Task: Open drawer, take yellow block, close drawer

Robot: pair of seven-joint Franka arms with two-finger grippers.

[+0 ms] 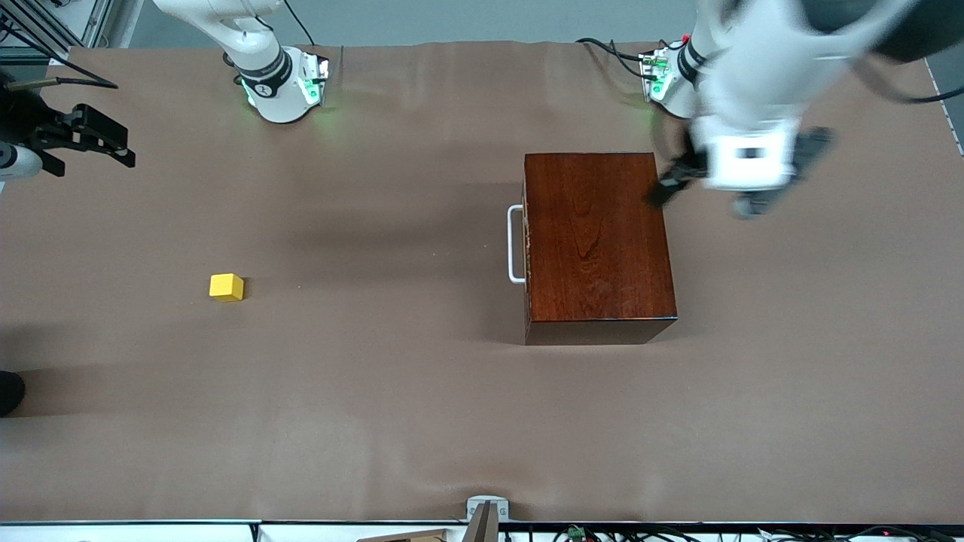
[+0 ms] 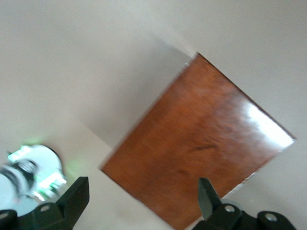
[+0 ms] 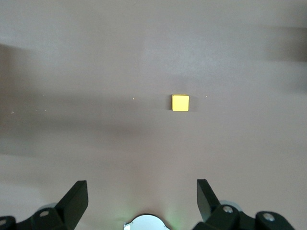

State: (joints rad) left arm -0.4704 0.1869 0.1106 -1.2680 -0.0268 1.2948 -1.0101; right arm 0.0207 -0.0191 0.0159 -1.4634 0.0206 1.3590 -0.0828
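The dark reddish-brown wooden box (image 1: 595, 241) stands on the brown table. Its drawer is shut, and the white bar handle (image 1: 515, 245) faces the right arm's end of the table. The yellow block (image 1: 226, 287) lies on the bare table toward the right arm's end, well apart from the box. It also shows in the right wrist view (image 3: 180, 102). My left gripper (image 1: 742, 172) hovers open and empty over the box's corner nearest its base, and the box top (image 2: 201, 143) shows below it. My right gripper (image 1: 86, 139) is raised, open and empty at the table's end.
The two arm bases (image 1: 282, 83) (image 1: 663, 75) stand along the table's edge farthest from the front camera. A small grey clamp (image 1: 486, 509) sits at the edge nearest that camera. A dark object (image 1: 9, 391) pokes in at the right arm's end.
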